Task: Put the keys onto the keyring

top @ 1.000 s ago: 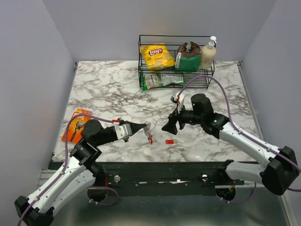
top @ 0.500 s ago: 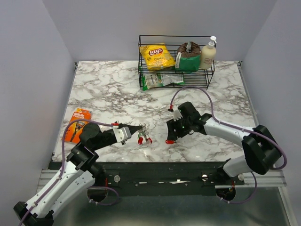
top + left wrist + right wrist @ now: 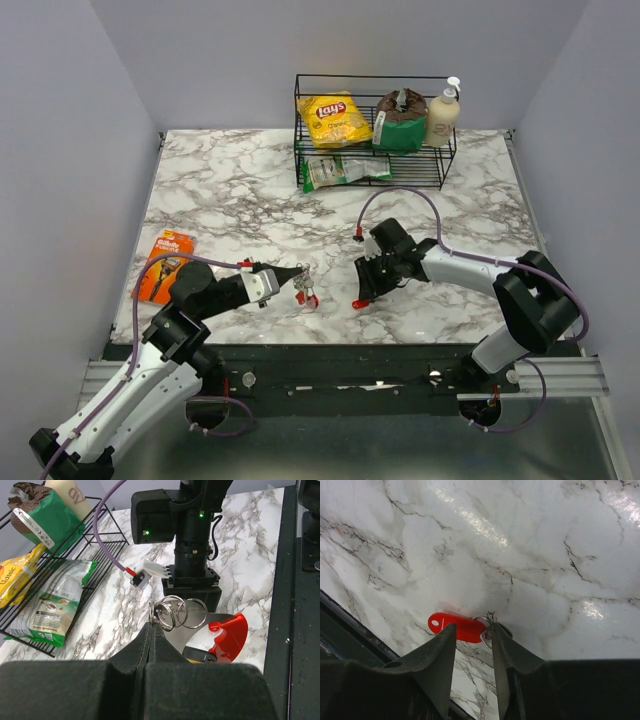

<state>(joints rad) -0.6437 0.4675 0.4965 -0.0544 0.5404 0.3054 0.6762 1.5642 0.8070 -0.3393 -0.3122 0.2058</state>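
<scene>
Only the right wrist view showed the small metal key with a red oblong plastic tag (image 3: 456,626) lying flat on the white marble-patterned counter (image 3: 520,540), its little ring end between the fingers; only the left wrist view showed the thin silvery metal keyring (image 3: 176,614), several loops bunched with a red curved plastic piece (image 3: 229,636), out in front of the fingertips; from above both were tiny. The left arm (image 3: 200,290) reached forward high over the near edge; the right arm (image 3: 460,268) stretched leftward toward it, wrist tipped down; the two tools stood near each other but apart. The left tool (image 3: 154,626) was closed tight, pinching a keyring loop at its tips; the right tool (image 3: 472,630) stood partly open, its fingers straddling the key's tag end, tips down at the counter; whether the pads pressed the key could not be told.
</scene>
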